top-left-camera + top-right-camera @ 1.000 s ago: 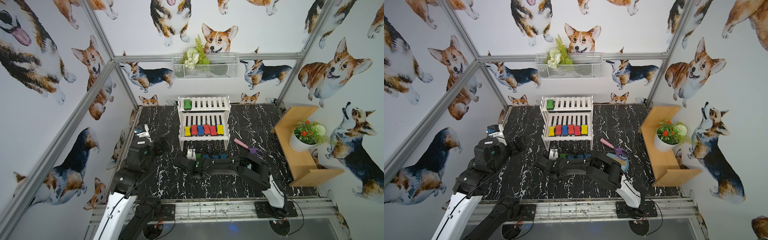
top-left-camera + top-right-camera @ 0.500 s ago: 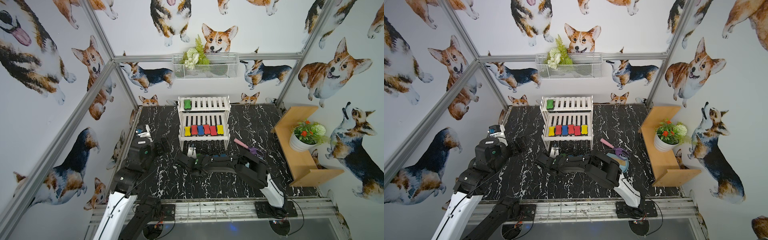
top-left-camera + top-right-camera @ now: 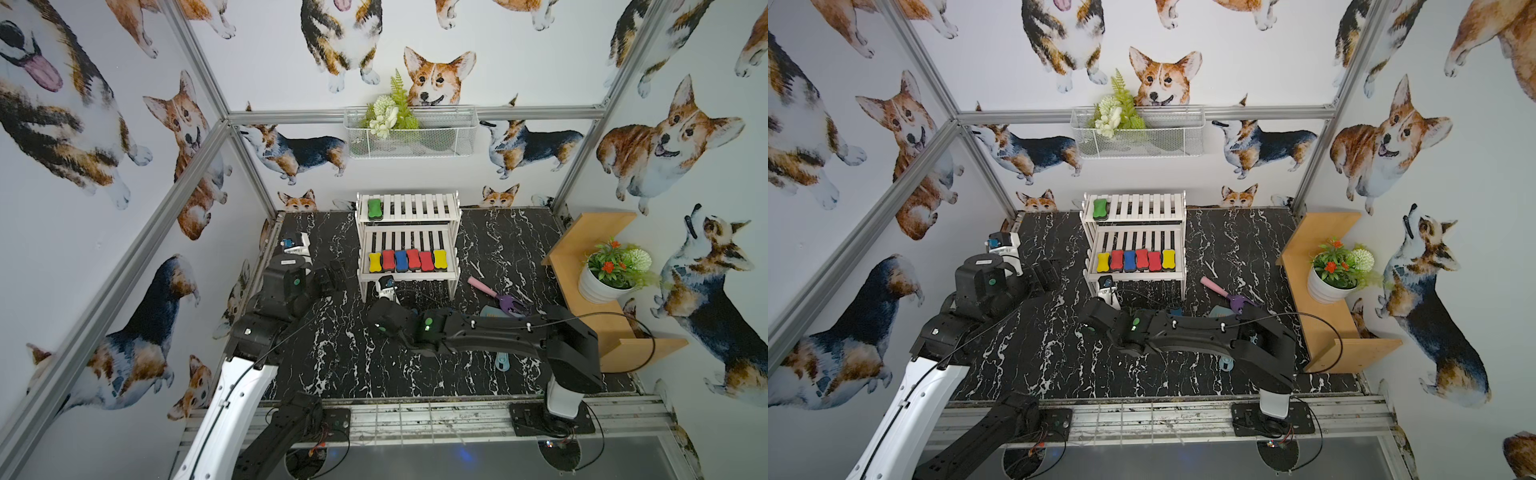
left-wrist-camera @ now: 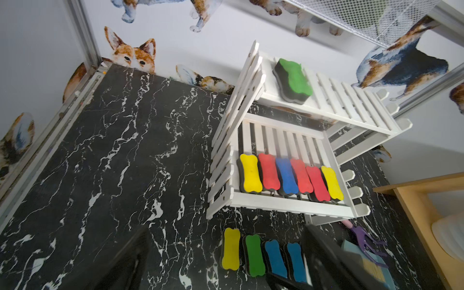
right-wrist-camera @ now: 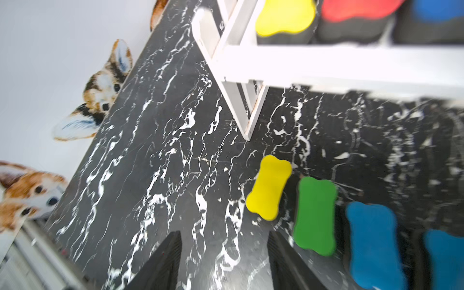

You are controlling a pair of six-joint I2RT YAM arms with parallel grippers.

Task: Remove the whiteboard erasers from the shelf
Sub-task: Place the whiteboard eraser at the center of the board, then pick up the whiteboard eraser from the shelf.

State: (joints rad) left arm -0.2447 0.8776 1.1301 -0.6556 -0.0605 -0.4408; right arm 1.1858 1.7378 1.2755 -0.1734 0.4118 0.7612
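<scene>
Seven still up: the green eraser (image 4: 292, 80) sits alone on the top tier of the shelf (image 3: 409, 274), and a row of six (image 4: 286, 175) is packed edge to edge against the lower tier's front rail
Four down: we count a yellow eraser (image 5: 268, 187), a green one (image 5: 315, 216) and two blues (image 5: 371, 241) lined up on the table (image 3: 332, 357) just in front of the shelf, the right arm may hide more
Right gripper (image 5: 224, 238): low over bare table just beside the yellow eraser, jaws partway apart, nothing between them
Left gripper (image 3: 334, 274): off at the shelf's left side, jaws wide and empty, we'd guess it's waiting its turn
Why the line-up: all sit felt side down, colour up, so they lie flat and don't roll
Shapes: little bone blocks, and the narrow waist looks made for a pinch across the middle
Materials: bright foam tops, dark felt soles, probably squashy under the jaws; shelf is white painted slats with picket sides; table is glossy black marble-look
Snag we see: that row of six is touching all along, so the end yellows look the easiest way in
</scene>
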